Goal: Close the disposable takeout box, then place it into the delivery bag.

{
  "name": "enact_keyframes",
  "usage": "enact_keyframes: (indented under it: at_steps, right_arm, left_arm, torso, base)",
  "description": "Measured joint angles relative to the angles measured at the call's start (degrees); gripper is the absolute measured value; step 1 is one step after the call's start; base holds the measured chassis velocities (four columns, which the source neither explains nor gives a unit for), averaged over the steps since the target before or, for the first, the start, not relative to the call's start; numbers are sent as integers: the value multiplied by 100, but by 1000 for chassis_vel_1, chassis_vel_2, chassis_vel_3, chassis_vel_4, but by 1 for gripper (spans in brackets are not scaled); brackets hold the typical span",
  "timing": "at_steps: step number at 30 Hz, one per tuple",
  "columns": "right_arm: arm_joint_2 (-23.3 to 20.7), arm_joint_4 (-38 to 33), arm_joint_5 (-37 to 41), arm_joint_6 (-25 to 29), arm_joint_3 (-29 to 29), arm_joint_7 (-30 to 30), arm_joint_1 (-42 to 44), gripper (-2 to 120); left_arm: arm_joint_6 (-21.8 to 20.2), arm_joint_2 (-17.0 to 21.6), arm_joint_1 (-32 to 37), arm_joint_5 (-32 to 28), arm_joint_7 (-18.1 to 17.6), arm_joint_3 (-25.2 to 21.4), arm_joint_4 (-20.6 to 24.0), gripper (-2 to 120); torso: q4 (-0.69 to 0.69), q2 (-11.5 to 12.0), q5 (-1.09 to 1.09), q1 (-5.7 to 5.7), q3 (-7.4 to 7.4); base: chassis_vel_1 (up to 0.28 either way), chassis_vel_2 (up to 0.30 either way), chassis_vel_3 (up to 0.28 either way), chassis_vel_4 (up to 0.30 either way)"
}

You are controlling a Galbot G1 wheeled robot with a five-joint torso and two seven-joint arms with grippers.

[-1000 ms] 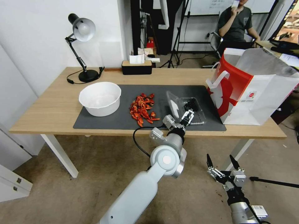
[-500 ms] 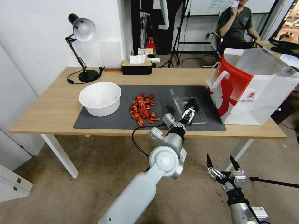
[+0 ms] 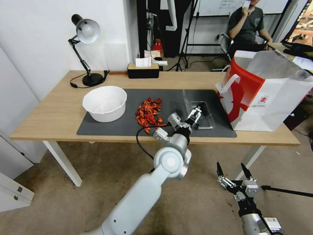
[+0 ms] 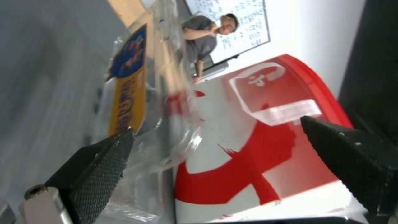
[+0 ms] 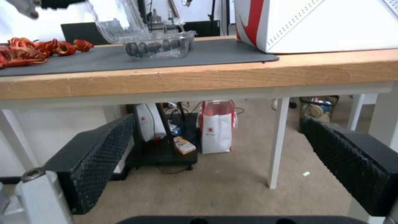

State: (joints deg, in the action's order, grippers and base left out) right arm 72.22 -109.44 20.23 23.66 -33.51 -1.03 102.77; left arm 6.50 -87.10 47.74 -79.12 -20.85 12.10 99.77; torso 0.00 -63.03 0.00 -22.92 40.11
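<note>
Two grippers are in view. The left gripper (image 3: 194, 114) is extended over the dark mat (image 3: 107, 125), at the near-left side of the disposable takeout box (image 3: 199, 112). Its fingers are spread apart and grip nothing; in the left wrist view the clear lid passes close beside one textured fingertip (image 4: 105, 157), but contact cannot be confirmed. The box sits on the right part of the mat, just beside the delivery bag (image 3: 264, 94) and apart from it. Its lid is not down: it stands raised above the base, as the right wrist view shows, where the lid (image 5: 112, 20) leans away from the tray holding dark round pieces. A yellow and blue label (image 4: 126, 90) is visible on the clear plastic in the left wrist view.

The delivery bag stands upright at the right end of the wooden table (image 3: 49, 117), mouth open, white handle facing the box.

The right gripper (image 3: 234, 176) hangs below table height, in front of the table's edge, fingers wide apart and empty.

A white bowl (image 3: 105, 103) and a pile of red pieces (image 3: 148, 114) occupy the left and middle of the mat.
</note>
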Motion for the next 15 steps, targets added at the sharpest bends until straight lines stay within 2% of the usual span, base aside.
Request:
enact_keyframes:
  at_steps: [4, 15]
  right_arm:
    - [-10, 30, 3, 7, 5, 0, -14, 100]
    - [-42, 72, 16, 12, 3, 0, -33, 100]
  left_arm:
    - [-66, 37, -10, 6, 192, 22, -14, 100]
    - [-206, -30, -208, 97, 261, 23, -355, 100]
  torso:
    - [0, 0, 0, 0, 0]
    - [0, 0, 0, 0, 0]
  base:
    - [0, 0, 0, 0]
    - [0, 0, 0, 0]
